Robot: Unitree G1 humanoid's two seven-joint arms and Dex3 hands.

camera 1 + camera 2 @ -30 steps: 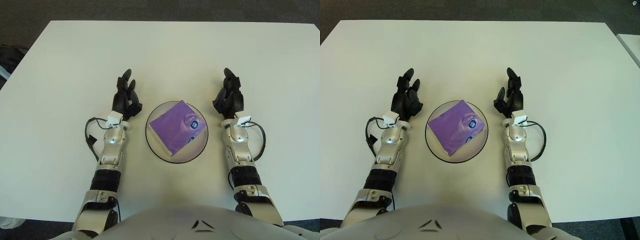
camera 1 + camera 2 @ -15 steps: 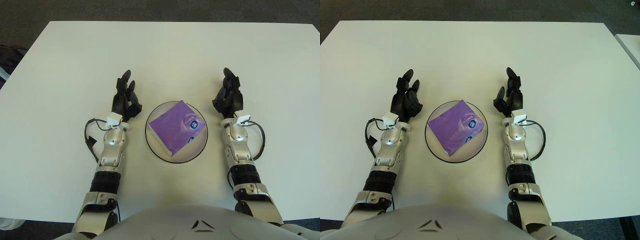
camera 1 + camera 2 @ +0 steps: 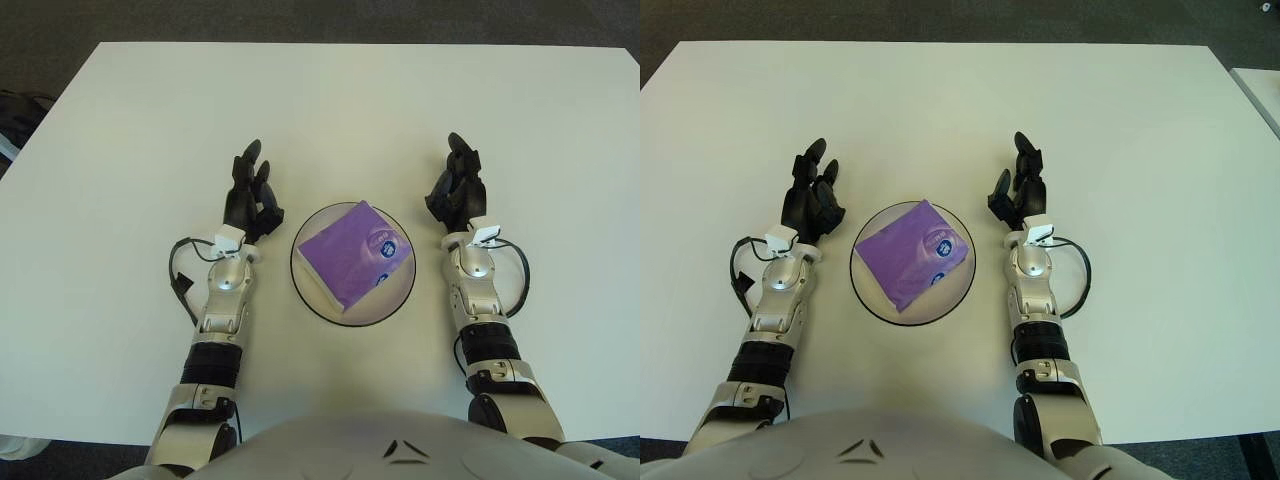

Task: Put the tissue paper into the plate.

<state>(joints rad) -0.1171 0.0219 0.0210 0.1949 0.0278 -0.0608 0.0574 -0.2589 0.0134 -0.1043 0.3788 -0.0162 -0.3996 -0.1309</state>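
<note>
A purple tissue pack (image 3: 354, 254) lies flat inside the round white plate (image 3: 308, 294) with a dark rim, at the table's middle front. My left hand (image 3: 250, 195) shows just left of the plate, fingers relaxed and pointing away, holding nothing. On the plate's other side my right hand (image 3: 456, 190) is likewise open and empty. Neither hand touches the plate or the pack.
The white table (image 3: 340, 110) stretches wide behind and beside the plate. Dark floor lies past its far edge, and a second white surface (image 3: 1262, 90) peeks in at the right. Black cables loop at both wrists.
Both hands stay open beside the plate. The right forearm has shifted very slightly; the pack and plate have not moved.
</note>
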